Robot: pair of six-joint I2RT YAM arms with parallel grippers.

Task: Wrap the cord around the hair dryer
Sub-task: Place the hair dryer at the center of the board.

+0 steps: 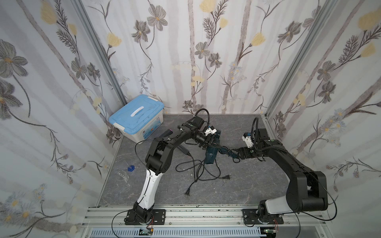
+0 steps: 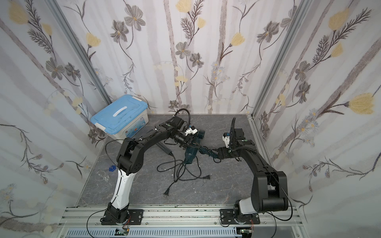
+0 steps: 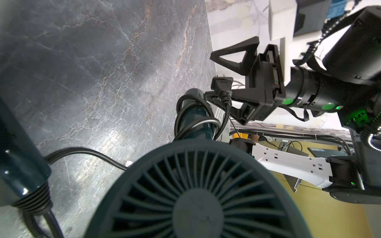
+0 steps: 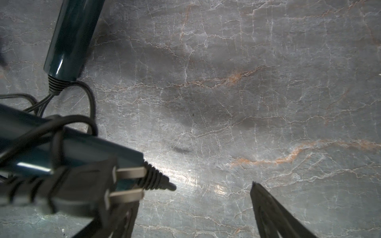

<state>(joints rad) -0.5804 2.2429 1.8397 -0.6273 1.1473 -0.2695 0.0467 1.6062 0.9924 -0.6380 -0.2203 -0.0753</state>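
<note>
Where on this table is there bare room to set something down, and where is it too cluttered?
Bare marble table runs along the front between the loose plugs and the rail, widest beside the right arm. Crowded: the middle, where tangled cords and teal hair dryers cluster, and the back left corner with the blue-lidded storage box.

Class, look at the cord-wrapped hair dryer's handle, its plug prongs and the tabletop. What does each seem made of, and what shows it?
Hair dryer handle: probably hard plastic, glossy dark teal, with sharp highlights. Plug prongs: metal, dull silvery flat blades. Tabletop: grey, veined like marble, slight sheen; real stone or printed laminate, cannot tell.
</note>
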